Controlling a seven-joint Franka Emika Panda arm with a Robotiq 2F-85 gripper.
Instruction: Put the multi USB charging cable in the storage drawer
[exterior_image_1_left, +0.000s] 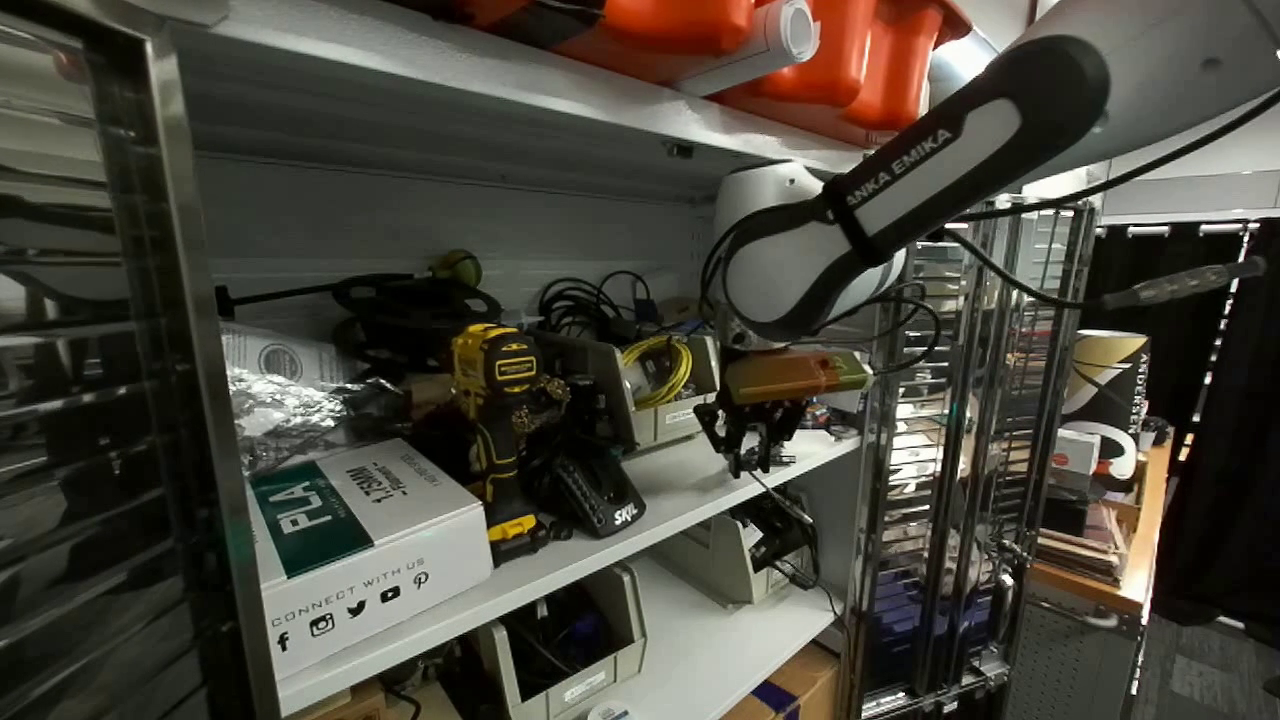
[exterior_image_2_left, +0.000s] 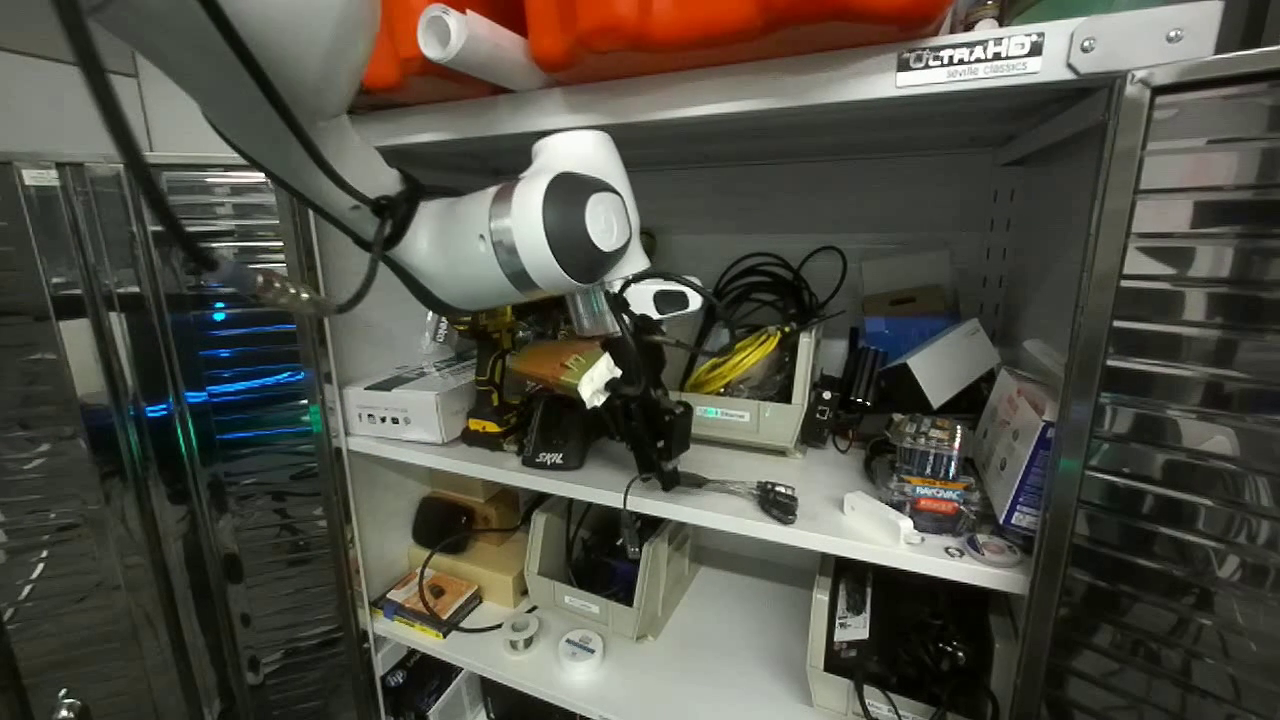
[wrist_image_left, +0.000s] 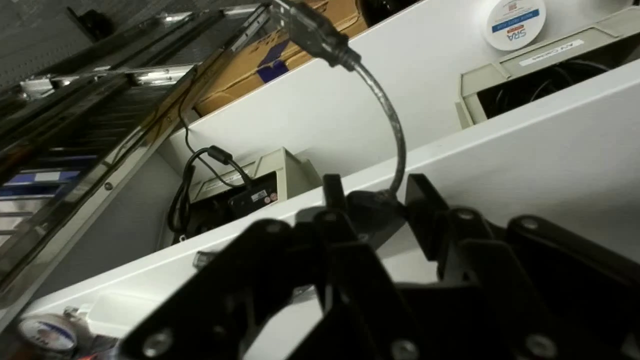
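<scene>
The fingers (wrist_image_left: 425, 210) look clamped on the dark block (wrist_image_left: 372, 214) of the charging cable (wrist_image_left: 393, 116), at the front of the surface (exterior_image_2_left: 825, 485). One plug (wrist_image_left: 312, 35) dangles over the edge; if it catches the bin (exterior_image_2_left: 668, 580) below, I'd fear the block twisting loose.

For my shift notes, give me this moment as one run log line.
gripper: straddling cable hub, closure unclear; USB plug: hanging past shelf edge; stowing: not yet done
</scene>
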